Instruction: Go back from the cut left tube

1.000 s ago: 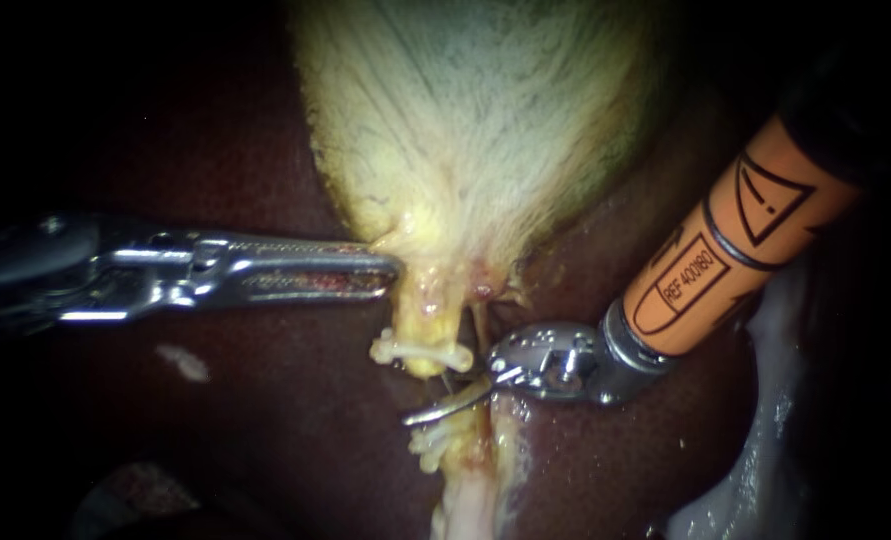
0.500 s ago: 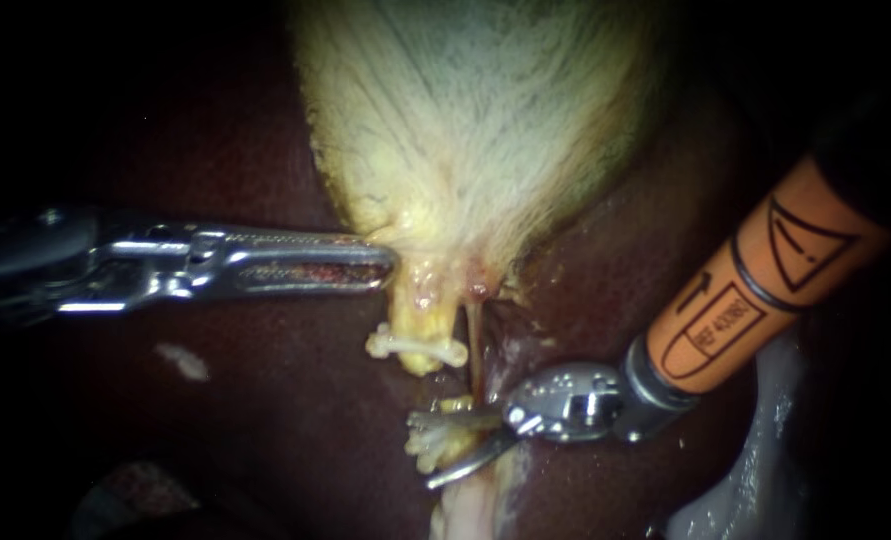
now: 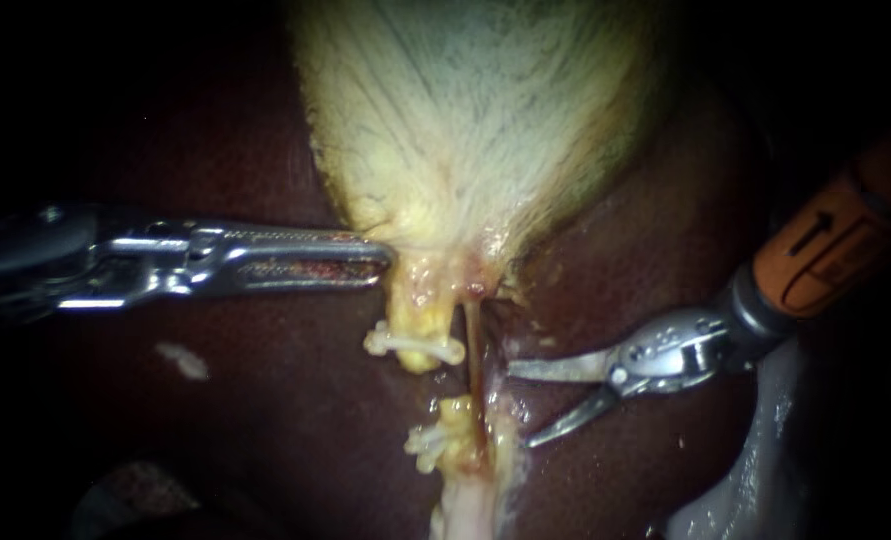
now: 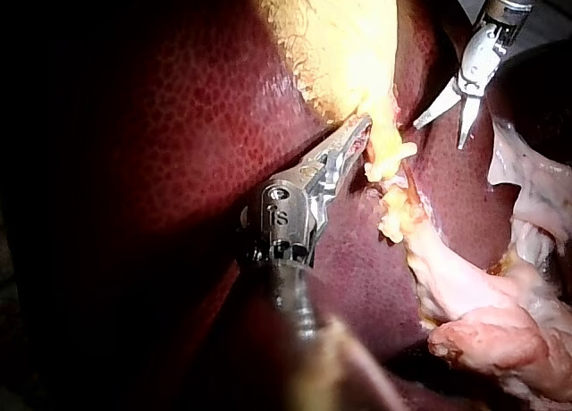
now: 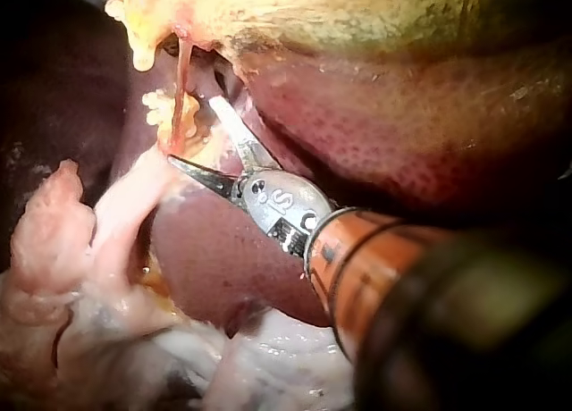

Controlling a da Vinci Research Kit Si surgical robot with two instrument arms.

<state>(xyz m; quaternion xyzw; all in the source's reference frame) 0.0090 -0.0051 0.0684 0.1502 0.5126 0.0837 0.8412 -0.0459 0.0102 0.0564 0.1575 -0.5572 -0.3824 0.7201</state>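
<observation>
Now right instrument spread wide, empty, just beside cut left tube; left instrument clamped on gallbladder.

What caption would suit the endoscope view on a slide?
The right instrument, jaws open, sits clear of the cut left tube; the left instrument grips the gallbladder at its neck.

My endoscope's light lands brightest on the gallbladder. The liver around it fades to near-black toward the edges. My left instrument throws glare. In the left wrist view the gallbladder shows bright yellow.
</observation>
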